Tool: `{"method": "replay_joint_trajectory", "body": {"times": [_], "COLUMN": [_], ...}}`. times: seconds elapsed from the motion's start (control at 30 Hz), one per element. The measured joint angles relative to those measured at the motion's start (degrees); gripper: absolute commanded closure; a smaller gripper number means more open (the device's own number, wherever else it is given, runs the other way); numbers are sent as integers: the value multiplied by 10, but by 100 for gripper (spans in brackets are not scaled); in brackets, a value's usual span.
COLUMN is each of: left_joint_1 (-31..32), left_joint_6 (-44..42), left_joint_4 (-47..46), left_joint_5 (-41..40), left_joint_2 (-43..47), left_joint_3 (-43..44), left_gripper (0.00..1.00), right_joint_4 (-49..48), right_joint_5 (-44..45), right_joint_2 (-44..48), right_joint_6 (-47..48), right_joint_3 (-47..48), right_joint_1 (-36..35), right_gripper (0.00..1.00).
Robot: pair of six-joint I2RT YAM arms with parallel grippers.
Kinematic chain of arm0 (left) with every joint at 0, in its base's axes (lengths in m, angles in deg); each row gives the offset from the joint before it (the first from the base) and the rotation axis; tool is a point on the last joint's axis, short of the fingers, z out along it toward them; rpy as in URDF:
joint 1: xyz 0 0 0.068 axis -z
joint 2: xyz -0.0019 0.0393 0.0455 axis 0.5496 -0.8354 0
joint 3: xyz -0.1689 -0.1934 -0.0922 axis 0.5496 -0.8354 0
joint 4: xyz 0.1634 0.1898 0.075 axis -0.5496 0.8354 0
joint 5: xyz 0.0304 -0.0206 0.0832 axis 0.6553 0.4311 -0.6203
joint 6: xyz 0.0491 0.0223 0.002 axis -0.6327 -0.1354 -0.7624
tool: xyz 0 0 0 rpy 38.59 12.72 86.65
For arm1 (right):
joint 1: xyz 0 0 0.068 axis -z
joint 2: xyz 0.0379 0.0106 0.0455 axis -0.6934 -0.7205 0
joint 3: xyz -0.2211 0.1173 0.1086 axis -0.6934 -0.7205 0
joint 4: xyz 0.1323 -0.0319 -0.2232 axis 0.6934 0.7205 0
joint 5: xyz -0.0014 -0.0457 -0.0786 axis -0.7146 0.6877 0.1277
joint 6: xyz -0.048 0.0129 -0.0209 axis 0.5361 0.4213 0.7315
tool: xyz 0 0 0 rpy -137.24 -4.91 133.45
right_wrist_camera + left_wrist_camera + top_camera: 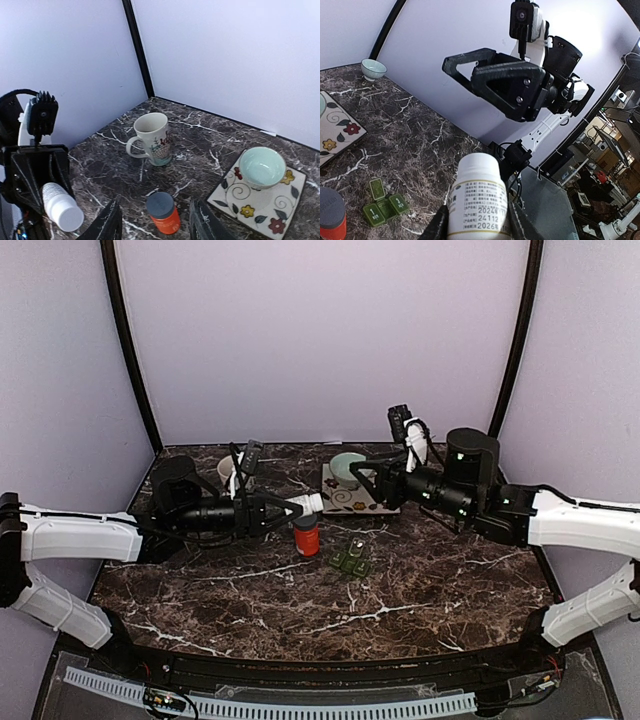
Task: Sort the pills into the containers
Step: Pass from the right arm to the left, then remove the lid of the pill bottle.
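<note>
Gripping a white pill bottle (310,503) on its side above the marble table (420,590), the left gripper (288,508) points the cap toward 3 o'clock. The right gripper (362,478) hangs in the air, its jaws apart around nothing. The dark green pill-box strip (352,560) lies near the table's middle, at 4 o'clock from an orange jar (306,537) with a grey lid. One pill-box lid is flipped open; its contents are too small to tell. From the jar, a pale green bowl (347,468) sits on a flowered tile (340,502) at 1 o'clock, and a beige mug (151,137) stands at 10 o'clock.
</note>
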Motion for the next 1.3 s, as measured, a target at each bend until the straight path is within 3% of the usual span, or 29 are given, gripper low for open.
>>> {"method": "replay_joint_trajectory", "body": {"times": [0.17, 0.3, 0.4, 0.43, 0.47, 0.5, 0.53, 0.57, 0.6, 0.7, 0.83, 0.97, 1.3], "left_joint_1": [-5, -11, -18, -19, -20, -21, -21, -21, -21, -21, -21, -21, -21], "left_joint_6": [-9, -15, -21, -23, -26, -29, -32, -34, -37, -44, -48, -51, -67], "left_joint_4": [31, 45, 59, 63, 68, 74, 79, 85, 90, 102, 114, 118, 131], "left_joint_5": [29, 50, 64, 67, 70, 73, 74, 75, 77, 78, 78, 78, 87], "left_joint_2": [0, 0, 4, 6, 8, 11, 13, 16, 18, 26, 37, 40, 32], "left_joint_3": [6, 12, 12, 12, 12, 12, 12, 12, 12, 12, 12, 12, 29], "left_gripper": [100, 100, 100, 100, 100, 100, 100, 100, 100, 100, 96, 97, 100], "right_joint_4": [-30, -67, -102, -108, -112, -111, -111, -108, -106, -106, -79, -59, -54], "right_joint_5": [33, -5, -58, -69, -78, -90, -95, -99, -98, -91, -87, -101, -173], "right_joint_2": [-21, -33, -37, -38, -41, -47, -52, -57, -62, -64, -65, -67, -23], "right_joint_6": [14, -5, -10, -14, -14, -12, -6, -4, -4, -2, 1, -14, -130], "right_joint_3": [6, 15, 16, 17, 19, 27, 34, 43, 50, 55, 66, 75, -14], "right_joint_1": [13, 49, 73, 76, 78, 79, 79, 79, 79, 79, 79, 79, 75], "right_gripper": [61, 31, 24, 26, 34, 52, 79, 94, 100, 100, 84, 76, 72]}}
